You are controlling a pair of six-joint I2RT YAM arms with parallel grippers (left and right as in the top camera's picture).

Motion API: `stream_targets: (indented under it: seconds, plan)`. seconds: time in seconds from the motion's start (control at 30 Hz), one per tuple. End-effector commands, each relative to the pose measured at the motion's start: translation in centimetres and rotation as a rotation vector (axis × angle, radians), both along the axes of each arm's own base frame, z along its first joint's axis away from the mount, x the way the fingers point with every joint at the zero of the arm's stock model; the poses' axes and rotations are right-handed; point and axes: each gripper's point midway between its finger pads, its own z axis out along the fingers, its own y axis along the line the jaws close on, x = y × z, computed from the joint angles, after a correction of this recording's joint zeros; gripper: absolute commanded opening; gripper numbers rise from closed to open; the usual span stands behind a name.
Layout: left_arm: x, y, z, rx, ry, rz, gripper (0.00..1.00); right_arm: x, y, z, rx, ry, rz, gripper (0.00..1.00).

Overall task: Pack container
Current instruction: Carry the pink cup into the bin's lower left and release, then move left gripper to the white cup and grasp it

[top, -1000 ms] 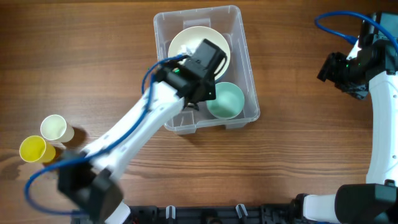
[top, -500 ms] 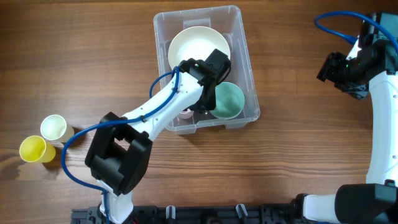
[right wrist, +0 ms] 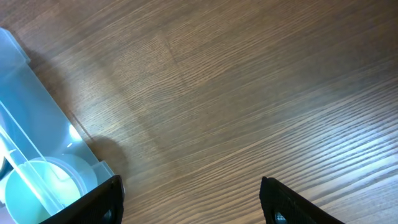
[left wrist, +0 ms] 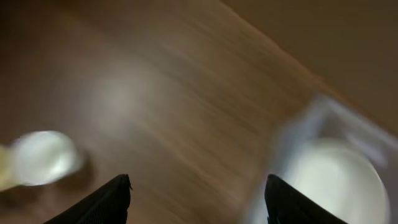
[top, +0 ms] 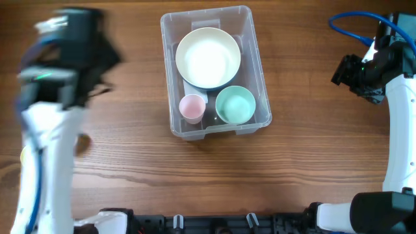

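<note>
Right tool agape; clear container (round-rimmed)

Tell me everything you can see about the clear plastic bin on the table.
The container is a clear rectangular plastic bin with a rounded rim. It stands upright and lidless on the wooden table, toward the top middle of the overhead view. Inside, a large cream bowl fills the upper end. A small pink cup and a mint-green bowl sit side by side at the lower end. Only the table and its contents touch it.
</note>
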Motion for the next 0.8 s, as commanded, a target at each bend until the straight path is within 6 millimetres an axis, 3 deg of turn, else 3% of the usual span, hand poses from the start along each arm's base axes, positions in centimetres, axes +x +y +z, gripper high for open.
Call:
stream_targets:
  seconds: [0.0,0.13,0.23,0.33,0.43,0.77]
  plan:
    - [-1.8,6.2,-4.0,-0.114,0.126,0.157,0.70,-0.1,0.1,-0.1,-0.003,0.001,0.015,0.71]
    - [-4.0,10.5,-10.7,-0.200,0.299,0.301,0.70,-0.1,0.1,-0.1,-0.003,0.001,0.015,0.71]
    - [-5.6,11.6,-15.5,-0.241,0.425,0.355,0.70,-0.1,0.1,-0.1,-0.003,0.000,0.015,0.71]
    - [-6.2,11.8,-18.8,-0.261,0.499,0.369,0.71,-0.1,0.1,-0.1,-0.003,0.001,0.016,0.71]
    - [-6.0,12.1,-20.7,-0.254,0.521,0.372,0.72,-0.1,0.1,-0.1,-0.003,0.002,0.016,0.71]
    - [-5.4,13.8,-23.5,-0.191,0.570,0.377,0.72,-0.3,0.1,-0.1,-0.007,0.012,0.022,0.71]
